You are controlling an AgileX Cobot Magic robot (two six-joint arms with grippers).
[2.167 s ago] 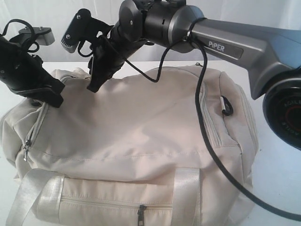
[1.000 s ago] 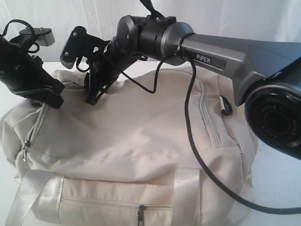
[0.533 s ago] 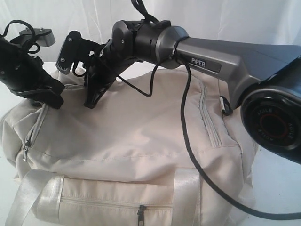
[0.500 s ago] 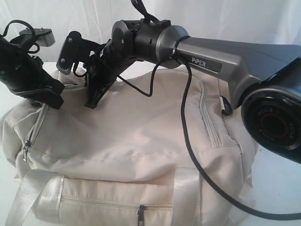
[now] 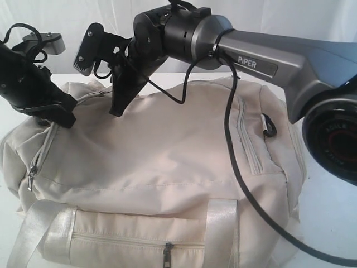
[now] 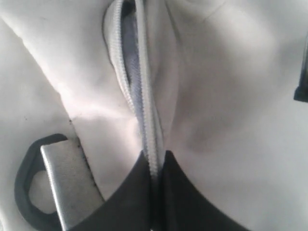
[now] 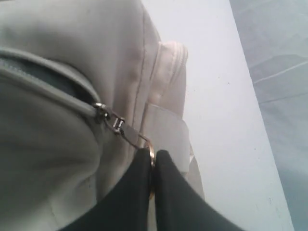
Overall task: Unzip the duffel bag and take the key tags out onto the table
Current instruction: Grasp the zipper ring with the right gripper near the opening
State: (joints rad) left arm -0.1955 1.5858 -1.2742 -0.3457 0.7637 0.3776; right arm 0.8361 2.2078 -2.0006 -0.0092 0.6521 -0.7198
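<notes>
The cream duffel bag (image 5: pixel 167 156) lies on the white table (image 5: pixel 329 223) and fills most of the exterior view. My left gripper (image 5: pixel 58 117) rests on the bag's left end, shut on the bag's zip edge (image 6: pixel 153 144). Beyond its fingertips the zip gapes a little and grey lining (image 6: pixel 130 57) shows. My right gripper (image 5: pixel 116 110) hangs over the bag's top near the left, shut on the metal ring of the zip pull (image 7: pixel 117 124). The pull is drawn taut from the slider. The key tags are hidden.
A dark D-ring with pale webbing (image 6: pixel 43 183) lies beside the left fingers. The right arm's black cable (image 5: pixel 237 156) drapes across the bag. The front pocket's zip pull (image 5: pixel 166 254), shiny straps (image 5: pixel 220 229) and a dark clip (image 5: pixel 269 125) sit on the bag.
My right gripper has closed on the zip pull's ring and has moved slightly to the right. The left arm has not moved.
</notes>
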